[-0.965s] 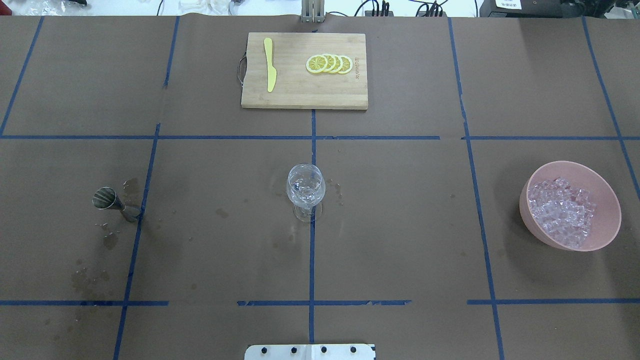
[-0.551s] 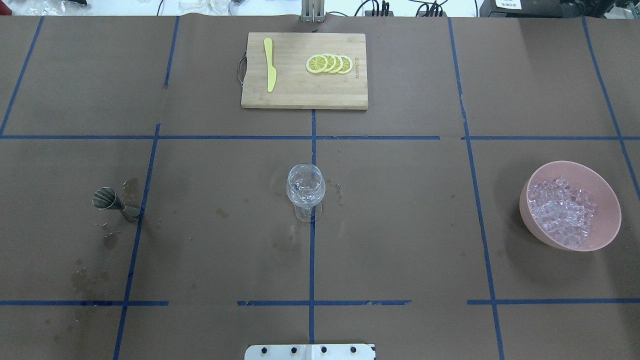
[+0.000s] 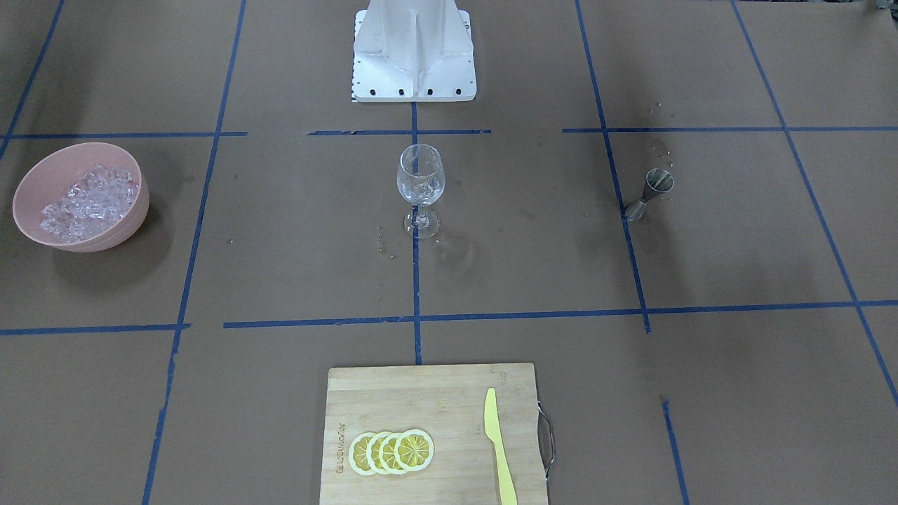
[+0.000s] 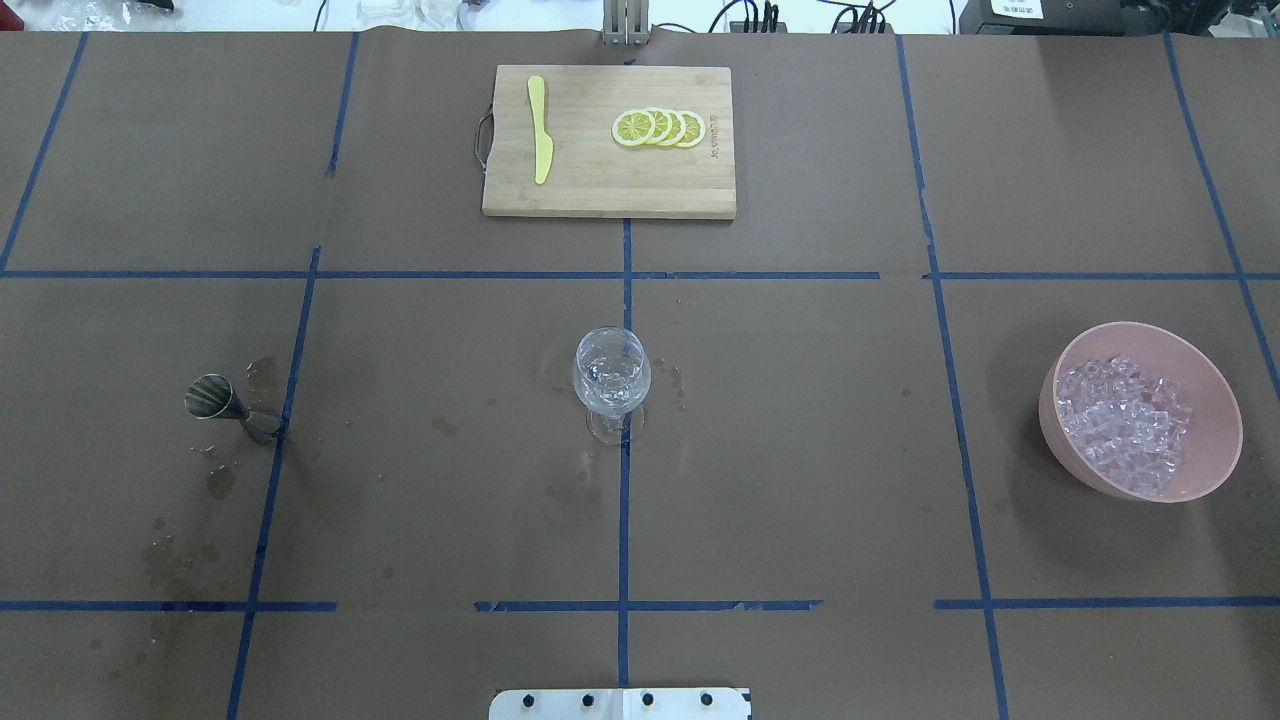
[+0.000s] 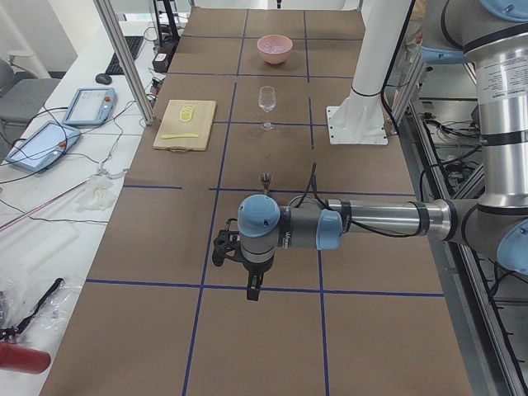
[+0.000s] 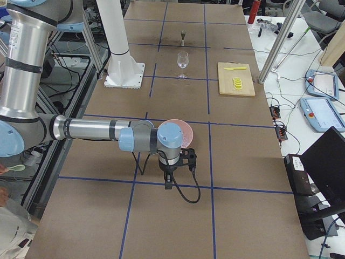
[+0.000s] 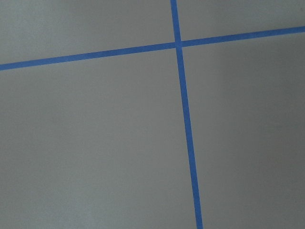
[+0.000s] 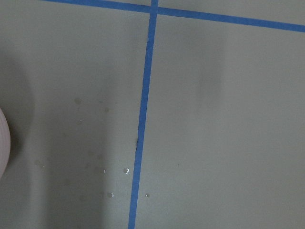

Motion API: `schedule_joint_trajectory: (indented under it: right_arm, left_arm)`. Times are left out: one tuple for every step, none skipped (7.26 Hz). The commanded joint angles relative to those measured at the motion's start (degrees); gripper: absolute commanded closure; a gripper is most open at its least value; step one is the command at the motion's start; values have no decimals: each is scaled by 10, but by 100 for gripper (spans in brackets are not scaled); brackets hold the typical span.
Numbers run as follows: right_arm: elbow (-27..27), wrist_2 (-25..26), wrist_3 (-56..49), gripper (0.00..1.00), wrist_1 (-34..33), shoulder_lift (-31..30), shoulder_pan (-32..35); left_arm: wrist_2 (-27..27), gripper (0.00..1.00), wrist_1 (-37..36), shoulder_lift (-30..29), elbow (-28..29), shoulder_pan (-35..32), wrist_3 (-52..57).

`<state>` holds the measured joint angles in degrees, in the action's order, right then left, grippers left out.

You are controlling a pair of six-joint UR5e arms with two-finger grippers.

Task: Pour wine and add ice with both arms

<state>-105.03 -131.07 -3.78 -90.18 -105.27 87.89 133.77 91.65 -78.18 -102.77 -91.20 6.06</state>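
A clear wine glass point(image 4: 611, 378) stands at the table's middle with clear contents in it; it also shows in the front view point(image 3: 421, 179). A pink bowl point(image 4: 1205, 480) at the right holds the ice point(image 4: 1125, 420). A steel jigger point(image 4: 215, 400) stands at the left. Neither gripper is in the overhead or front views. The left gripper point(image 5: 250, 285) hangs over bare table beyond the jigger, and I cannot tell if it is open. The right gripper point(image 6: 168, 181) hangs just outside the bowl point(image 6: 186, 135), and I cannot tell its state either. The wrist views show only table, tape, water drops and the bowl's edge.
A wooden cutting board point(image 4: 590, 195) at the far middle carries lemon slices point(image 4: 660, 128) and a yellow knife point(image 4: 540, 130). The white robot base point(image 3: 414, 49) stands at the near edge. Wet spots point(image 4: 175, 555) lie around the jigger and the glass.
Nothing on the table has moved. The shadow around the pink bowl has not changed.
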Motion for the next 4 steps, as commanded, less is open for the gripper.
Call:
schedule_joint_trajectory:
  right_arm:
    - [6,-1,-1,0,0,0,0]
    - [10,-1,-2,0,0,1,0]
    - [9,-1,-2,0,1,1,0]
    - [11,-1,-1,0,1,1,0]
  left_arm:
    - [0,0,0,-1,-2,1,0]
    - [0,0,0,-2,-5,1,0]
    - [1,0,1,-3,-5,1,0]
    - [0,0,0,-9,-5,1,0]
